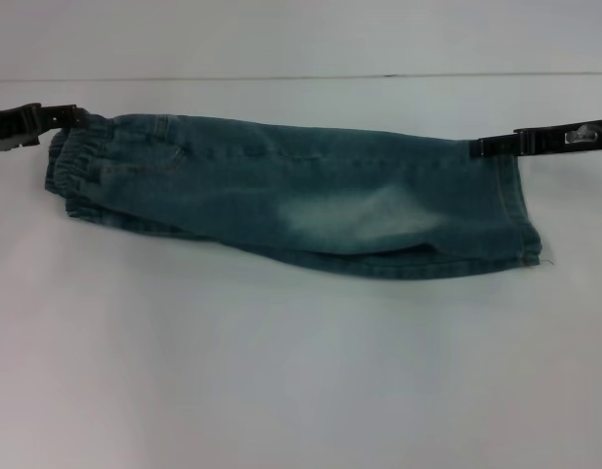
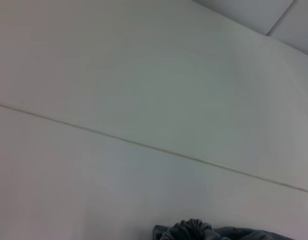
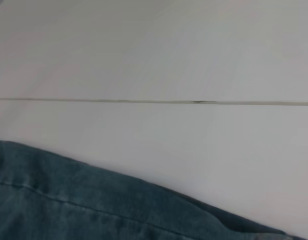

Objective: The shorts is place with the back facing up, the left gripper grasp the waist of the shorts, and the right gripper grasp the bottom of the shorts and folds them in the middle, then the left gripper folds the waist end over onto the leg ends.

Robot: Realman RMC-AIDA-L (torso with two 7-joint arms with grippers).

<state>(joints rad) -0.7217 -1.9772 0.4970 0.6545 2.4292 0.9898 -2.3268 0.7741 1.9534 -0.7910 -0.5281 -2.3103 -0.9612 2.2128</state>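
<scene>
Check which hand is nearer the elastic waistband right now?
Left. The left hand sits at the far corner of the waistband of the shorts. The right hand is at the opposite end, on the leg ends.

1. Shorts [image 1: 301, 200] folded lengthwise, laid on table [image 1: 281, 371], long axis from 9 to 3 o'clock.
2. Waist end at 9 o'clock; leg ends [image 1: 511, 210] at 3 o'clock.
3. Left gripper [image 1: 71, 117] touching far waist corner, toward 10 o'clock.
4. Right gripper [image 1: 487, 148] touching far leg-end corner, toward 2 o'clock.
5. Table seam [image 1: 301, 76] behind shorts, at 12 o'clock.
</scene>
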